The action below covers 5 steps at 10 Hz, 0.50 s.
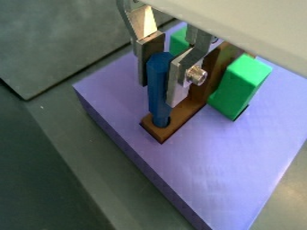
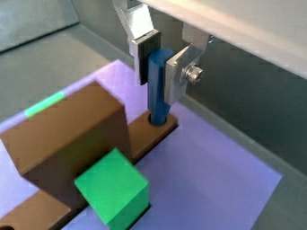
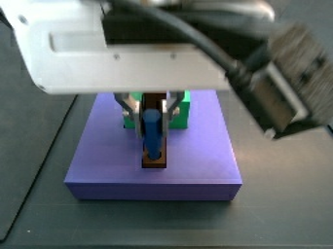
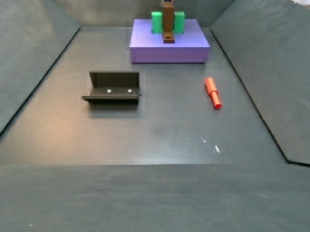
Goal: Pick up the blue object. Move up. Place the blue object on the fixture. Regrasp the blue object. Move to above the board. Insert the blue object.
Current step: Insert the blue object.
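End effector (image 1: pixel 163 54): flat silver finger plates, screw head; white housing, black cable.

The claw (image 1: pixel 164 61) is being cut off above its silver fingers (image 1: pixel 147 47) by the frame edge in both wrist views. In a side view, the claw (image 3: pixel 147 102) is being shown below the arm's blurred white housing (image 3: pixel 117 44), above the board (image 3: pixel 154 156). The lower tip of the blue object (image 2: pixel 157 85) is being concealed inside the brown bar (image 2: pixel 132 144). In the other side view, the board (image 4: pixel 169 43) is being shown small, with the claw out of the frame.
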### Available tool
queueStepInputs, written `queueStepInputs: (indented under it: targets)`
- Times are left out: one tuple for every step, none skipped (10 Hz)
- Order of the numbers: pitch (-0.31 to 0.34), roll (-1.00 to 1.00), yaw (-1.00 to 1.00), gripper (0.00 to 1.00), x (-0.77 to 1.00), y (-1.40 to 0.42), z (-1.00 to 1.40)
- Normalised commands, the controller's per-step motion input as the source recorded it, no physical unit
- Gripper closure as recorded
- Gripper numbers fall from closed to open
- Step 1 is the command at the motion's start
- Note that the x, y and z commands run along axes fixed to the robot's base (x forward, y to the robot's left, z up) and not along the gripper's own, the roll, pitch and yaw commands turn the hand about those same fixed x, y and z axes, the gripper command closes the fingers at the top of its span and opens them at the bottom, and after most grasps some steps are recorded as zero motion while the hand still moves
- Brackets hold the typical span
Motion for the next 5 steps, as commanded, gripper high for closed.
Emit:
queueStepInputs:
  targets:
    - [0.004,0.07,0.0,1.0,0.03,0.04,-0.45]
    - [0.001,0.06,0.0,1.0,0.05,-0.06,-0.43]
    - [0.0,0.06,-0.01,1.0,0.03,-0.13,-0.47]
    - [0.0,0.04,0.0,1.0,0.0,0.0,-0.08]
    - [0.0,0.0,0.0,1.0,0.0,0.0,0.0]
